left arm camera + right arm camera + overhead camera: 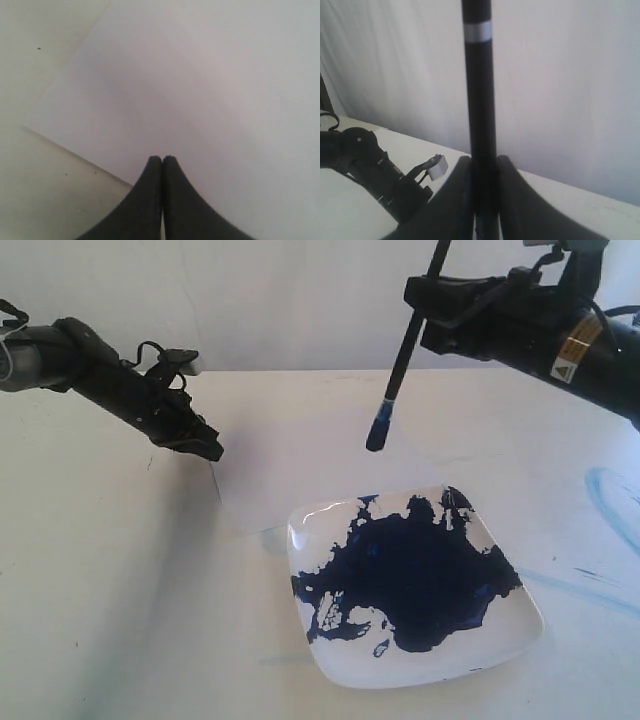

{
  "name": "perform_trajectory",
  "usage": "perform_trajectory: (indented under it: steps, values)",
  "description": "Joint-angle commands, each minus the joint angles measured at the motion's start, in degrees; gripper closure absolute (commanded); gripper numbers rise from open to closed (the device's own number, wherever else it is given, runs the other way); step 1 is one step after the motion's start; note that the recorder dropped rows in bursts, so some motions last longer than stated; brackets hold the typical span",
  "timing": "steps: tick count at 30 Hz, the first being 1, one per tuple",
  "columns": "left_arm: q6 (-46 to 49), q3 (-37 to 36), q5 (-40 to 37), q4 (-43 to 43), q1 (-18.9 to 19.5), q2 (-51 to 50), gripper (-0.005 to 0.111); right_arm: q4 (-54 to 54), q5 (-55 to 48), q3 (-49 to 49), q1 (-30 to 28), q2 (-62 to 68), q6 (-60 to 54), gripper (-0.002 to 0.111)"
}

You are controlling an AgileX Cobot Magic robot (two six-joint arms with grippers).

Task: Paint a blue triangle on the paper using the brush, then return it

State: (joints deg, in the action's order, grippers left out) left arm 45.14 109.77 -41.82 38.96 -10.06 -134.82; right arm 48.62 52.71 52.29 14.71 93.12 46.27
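Note:
My right gripper is shut on the black-handled brush, which hangs almost upright. Its blue-stained bristle tip is in the air above the paper, beyond the plate's far edge. The right wrist view shows the silver-banded brush clamped in the right gripper. My left gripper is shut with nothing in it, low over the paper's left edge. In the left wrist view the left gripper sits over the bare paper near a corner. No blue triangle shows on the paper.
A white square plate holding a large dark-blue paint pool sits at the front, overlapping the paper's near edge. Pale blue smears mark the table on the right. A white wall stands behind the table.

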Motion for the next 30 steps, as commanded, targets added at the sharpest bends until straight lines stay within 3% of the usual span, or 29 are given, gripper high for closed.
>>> perform_trajectory:
  steps: [1, 13, 25, 30]
  values:
    - [0.5, 0.3, 2.3, 1.7, 0.1, -0.5, 0.107, -0.1, 1.7, 8.5, 0.1, 6.1, 0.4, 0.108]
    - [3.5, 0.3, 1.3, 5.1, 0.1, -2.9, 0.107, 3.3, 1.6, 38.3, 4.1, 32.6, -2.7, 0.108]
    - [3.5, 0.3, 1.2, 5.1, 0.1, -2.9, 0.107, 8.0, 1.6, 44.2, 5.6, 37.2, -3.7, 0.108]
    - [3.5, 0.3, 0.2, 5.1, 0.1, -2.9, 0.107, 11.0, 2.8, 45.5, 4.0, 37.2, 8.5, 0.108]
